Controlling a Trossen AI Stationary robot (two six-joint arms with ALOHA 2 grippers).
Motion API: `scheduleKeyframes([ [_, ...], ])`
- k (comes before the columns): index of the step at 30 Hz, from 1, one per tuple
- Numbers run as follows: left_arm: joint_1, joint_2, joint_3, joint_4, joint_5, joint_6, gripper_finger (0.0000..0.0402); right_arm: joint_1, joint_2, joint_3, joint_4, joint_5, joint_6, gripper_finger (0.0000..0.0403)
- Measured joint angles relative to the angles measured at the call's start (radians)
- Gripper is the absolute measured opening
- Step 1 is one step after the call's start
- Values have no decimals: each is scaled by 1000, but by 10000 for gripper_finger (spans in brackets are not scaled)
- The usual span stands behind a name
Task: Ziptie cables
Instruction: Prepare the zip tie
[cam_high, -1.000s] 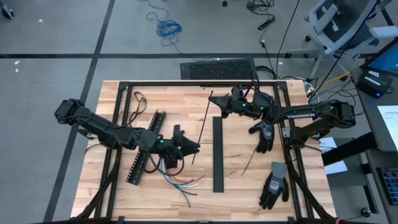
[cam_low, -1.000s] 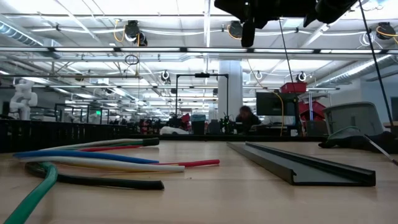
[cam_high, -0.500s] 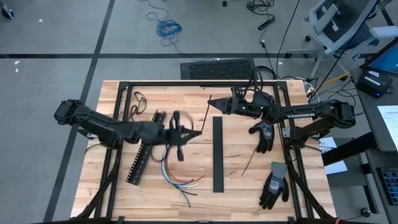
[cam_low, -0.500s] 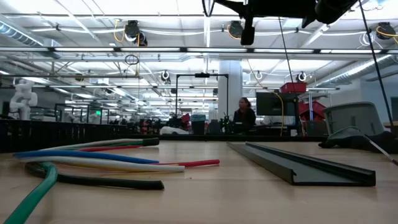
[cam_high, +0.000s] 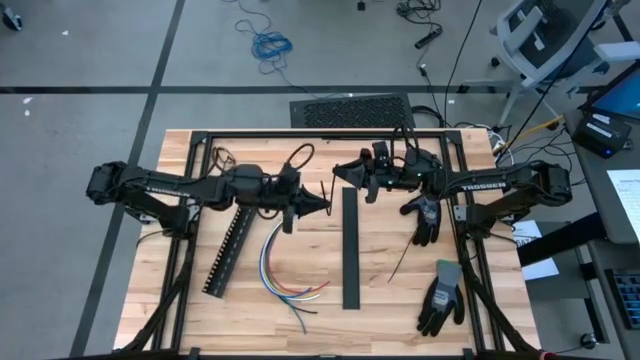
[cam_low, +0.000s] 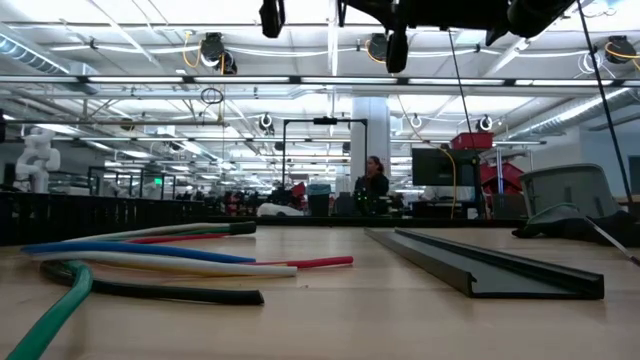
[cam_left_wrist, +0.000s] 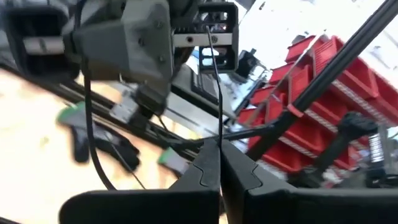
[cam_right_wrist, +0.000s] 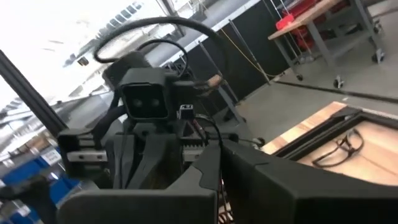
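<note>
1. Wooden table (cam_high: 400, 300) carries the cables (cam_high: 283, 268), which lie loose and fanned on the boards below the left gripper (cam_high: 320, 207) and well apart from it. Neither gripper touches them, and nothing circles them yet.
2. Pinched in the left gripper, whose fingers are pressed together, is a thin black zip-tie (cam_high: 328, 190). It runs across the short gap to the right gripper (cam_high: 339, 171), whose fingers are also closed narrow on it in the right wrist view. Both grippers hang in the air facing each other, just apart.
3. Risk: the strip is thin and stiff, so a pull by either arm could slide it out of the other's pinch. It would then drop to the table, away from the wires.
4. Risk: with the wires spread flat, a strip brought down from this height may catch only some of them, or skate over them. The bundle looks likely to need gathering or lifting first.
5. Risk: a black channel (cam_high: 350, 250) lies just past the left gripper's tip and a slotted duct (cam_high: 230, 250) beside its wrist. A low sweep toward the cables could knock either one and drag the wires along.
</note>
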Motion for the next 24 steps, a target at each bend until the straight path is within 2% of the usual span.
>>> scheduleKeyframes([
  [5, 20, 33, 0, 5, 110, -132, 0, 0, 0, 0, -16, -10, -53, 0],
  [9, 40, 76, 13, -2, 215, -183, 0, 2, 0, 37, -118, -88, -81, 0],
  [13, 59, 102, 32, 2, 245, -187, 0, 7, 0, 88, -227, -114, -126, 0],
  [16, 74, 107, 41, 1, 250, -168, 0, 7, 0, 104, -231, -158, -133, 0],
  [24, 83, 98, 73, 4, 251, -154, 0, 7, 0, 104, -251, -161, -111, 0],
])
